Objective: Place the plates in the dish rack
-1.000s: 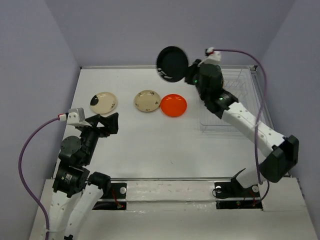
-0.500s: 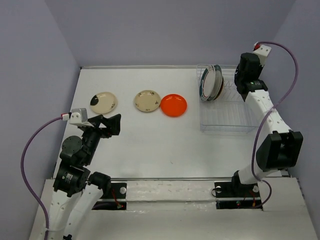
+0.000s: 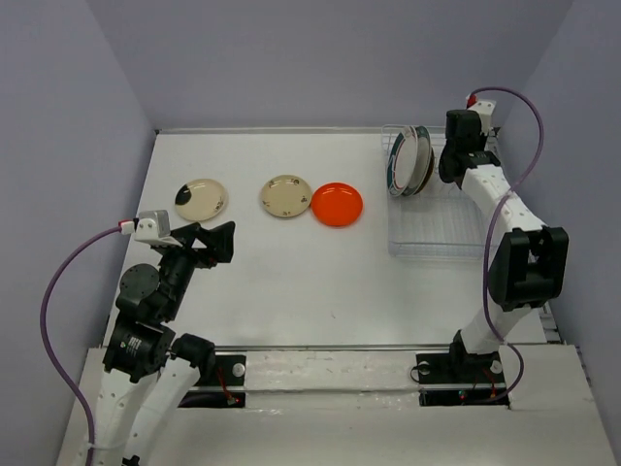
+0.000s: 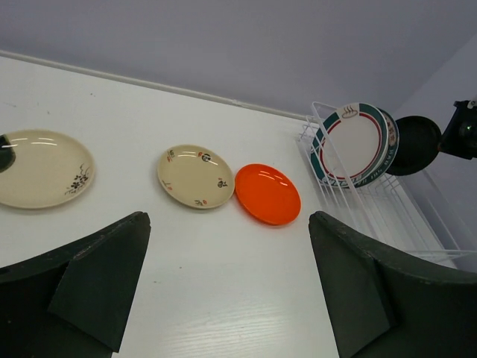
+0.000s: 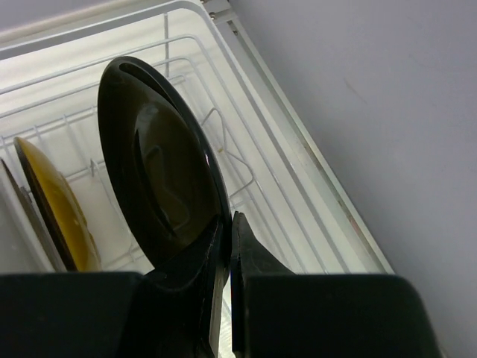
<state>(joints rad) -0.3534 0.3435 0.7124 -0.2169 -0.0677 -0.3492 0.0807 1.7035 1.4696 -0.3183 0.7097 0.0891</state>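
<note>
The right pincer (image 5: 229,228) pinches a black plate (image 5: 160,164) by its rim over the dish rack (image 3: 437,238), near the racked amber plate (image 5: 56,201); left pincer (image 4: 227,227) hangs spread wide above the desk (image 3: 291,282)

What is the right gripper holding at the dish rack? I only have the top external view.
Observer: Right wrist view: the right gripper is shut on a dark plate, pinching its rim.
Operator: Anything beside it?
Observer: An amber-yellow plate stands on edge in the dish rack, next to it.
Operator: And the teal-rimmed plates?
Observer: Left wrist view: the front one shows a thin red inner ring.
</note>
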